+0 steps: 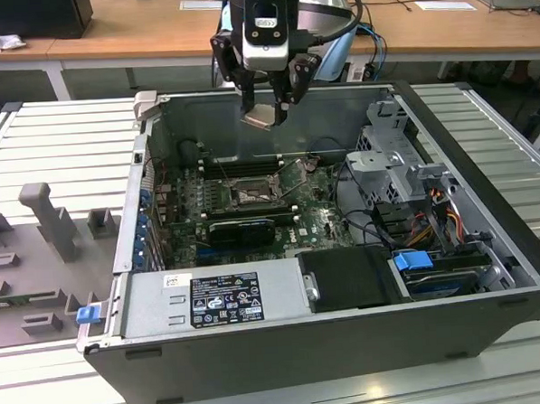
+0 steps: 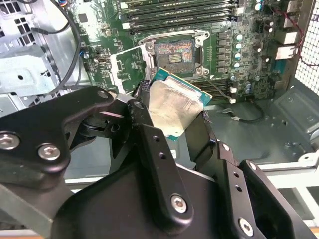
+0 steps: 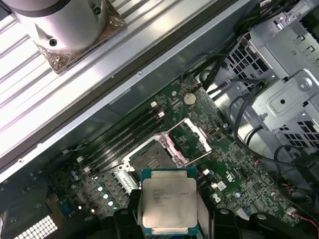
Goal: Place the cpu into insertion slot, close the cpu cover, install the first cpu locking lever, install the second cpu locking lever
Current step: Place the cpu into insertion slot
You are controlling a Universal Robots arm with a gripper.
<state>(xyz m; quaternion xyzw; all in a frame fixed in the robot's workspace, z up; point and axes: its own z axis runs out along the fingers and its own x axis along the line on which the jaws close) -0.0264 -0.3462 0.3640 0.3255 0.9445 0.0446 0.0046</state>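
My gripper (image 1: 265,112) hangs above the back of the open computer case, shut on the cpu (image 1: 258,118), which it holds by two opposite edges. In both wrist views the black fingers (image 2: 142,117) clamp the cpu (image 2: 172,104) (image 3: 168,201), its pale metal face showing. The insertion slot (image 1: 251,195) (image 2: 173,51) (image 3: 149,158) lies bare on the motherboard below and slightly ahead of the chip. The cpu cover (image 3: 202,138) (image 2: 114,67) is swung open beside the socket. A thin wire lever (image 2: 219,92) lies loose along the socket's side.
Black memory slots (image 1: 239,167) run behind the socket. A metal drive cage (image 1: 390,164) with cables stands at the exterior view's right, and a power supply (image 1: 212,300) sits at the case front. Case walls (image 1: 146,163) ring the board. Grey fixtures (image 1: 49,223) sit outside at the left.
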